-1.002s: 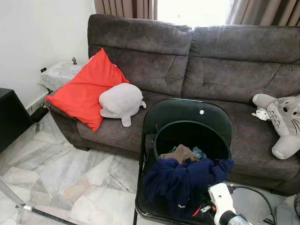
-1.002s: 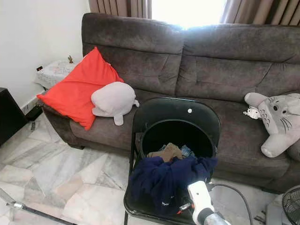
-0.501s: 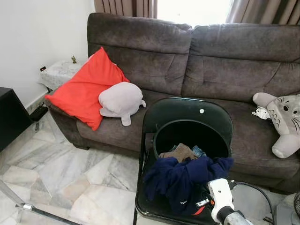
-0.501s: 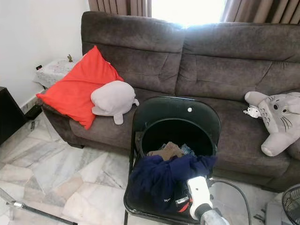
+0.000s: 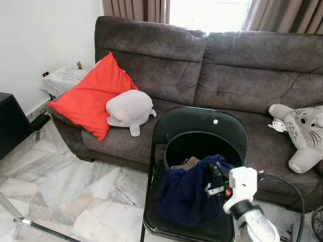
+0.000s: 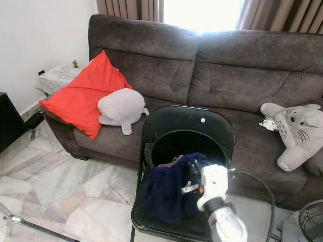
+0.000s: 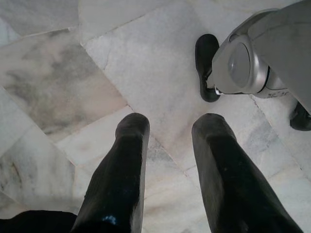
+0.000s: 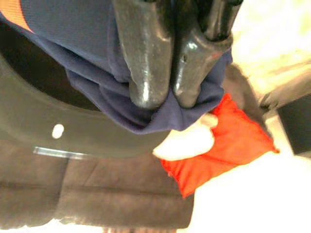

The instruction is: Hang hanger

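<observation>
1. Right gripper [image 5: 218, 176]: fingers pressed together on a fold of the navy garment [image 5: 184, 196], now lifted off the heap; a second ago it sat low at the front edge of the black folding chair [image 5: 199, 123].
2. The garment's bulk drapes over the rim of the black basket [image 5: 202, 137] on the chair seat.
3. Left gripper [image 7: 167, 160]: fingers spread, empty, idle above the marble floor [image 7: 146, 58].
4. No hanger can be made out; judged: the garment comes first, hanging is not yet begun.

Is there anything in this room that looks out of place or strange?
Yes. A black round basket stands on a black folding chair, not on the floor. A dark blue garment spills over its front rim, pinched by the right gripper. No hanger is visible.
</observation>
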Robot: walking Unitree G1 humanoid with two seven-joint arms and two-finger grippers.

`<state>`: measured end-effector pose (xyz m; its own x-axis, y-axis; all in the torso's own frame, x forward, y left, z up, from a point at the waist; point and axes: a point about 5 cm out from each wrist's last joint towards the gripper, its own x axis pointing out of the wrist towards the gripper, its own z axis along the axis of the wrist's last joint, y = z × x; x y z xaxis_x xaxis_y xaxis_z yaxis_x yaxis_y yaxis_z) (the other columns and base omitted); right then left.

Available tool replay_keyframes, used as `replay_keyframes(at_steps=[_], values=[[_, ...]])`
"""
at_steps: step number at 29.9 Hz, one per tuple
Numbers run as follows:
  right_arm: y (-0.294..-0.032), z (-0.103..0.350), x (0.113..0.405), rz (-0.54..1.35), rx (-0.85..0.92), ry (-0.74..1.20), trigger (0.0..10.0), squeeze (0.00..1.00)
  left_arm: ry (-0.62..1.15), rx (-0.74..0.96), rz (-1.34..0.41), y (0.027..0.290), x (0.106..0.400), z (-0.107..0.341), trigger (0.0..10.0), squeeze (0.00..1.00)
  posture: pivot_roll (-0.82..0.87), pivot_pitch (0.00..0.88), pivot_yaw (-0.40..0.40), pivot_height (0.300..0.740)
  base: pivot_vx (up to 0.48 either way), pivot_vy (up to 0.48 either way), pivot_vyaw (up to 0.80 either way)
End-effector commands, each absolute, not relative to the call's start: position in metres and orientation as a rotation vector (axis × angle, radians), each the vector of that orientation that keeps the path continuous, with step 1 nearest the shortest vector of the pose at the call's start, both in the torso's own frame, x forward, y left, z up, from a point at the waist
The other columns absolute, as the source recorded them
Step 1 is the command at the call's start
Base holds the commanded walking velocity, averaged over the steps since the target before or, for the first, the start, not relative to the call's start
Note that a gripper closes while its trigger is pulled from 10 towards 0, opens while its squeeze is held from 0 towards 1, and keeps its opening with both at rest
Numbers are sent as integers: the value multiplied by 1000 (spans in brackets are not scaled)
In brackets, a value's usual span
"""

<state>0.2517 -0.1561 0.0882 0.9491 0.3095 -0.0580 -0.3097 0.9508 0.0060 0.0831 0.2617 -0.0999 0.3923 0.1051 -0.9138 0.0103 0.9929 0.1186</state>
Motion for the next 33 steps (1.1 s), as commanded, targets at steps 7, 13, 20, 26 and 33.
replay_keyframes(at_steps=[7,13,20,26,33], values=[[-162,124,276,230,12,11,0,0,1170,110,64,263,83,-100,10000,0,35,0,-4,740,0,0,0],[-167,108,283,150,-46,169,0,0,1168,105,65,262,83,-100,10000,0,39,0,-6,740,0,0,0],[-144,97,272,385,-75,273,0,0,1171,101,67,262,83,-100,10000,0,41,0,-9,740,0,0,0],[-146,92,273,441,-156,323,0,0,1170,100,66,262,83,-100,10000,0,36,0,-7,740,0,0,0],[-152,85,277,414,-197,360,0,0,1169,100,64,262,83,-100,10000,0,40,0,-8,740,0,0,0]])
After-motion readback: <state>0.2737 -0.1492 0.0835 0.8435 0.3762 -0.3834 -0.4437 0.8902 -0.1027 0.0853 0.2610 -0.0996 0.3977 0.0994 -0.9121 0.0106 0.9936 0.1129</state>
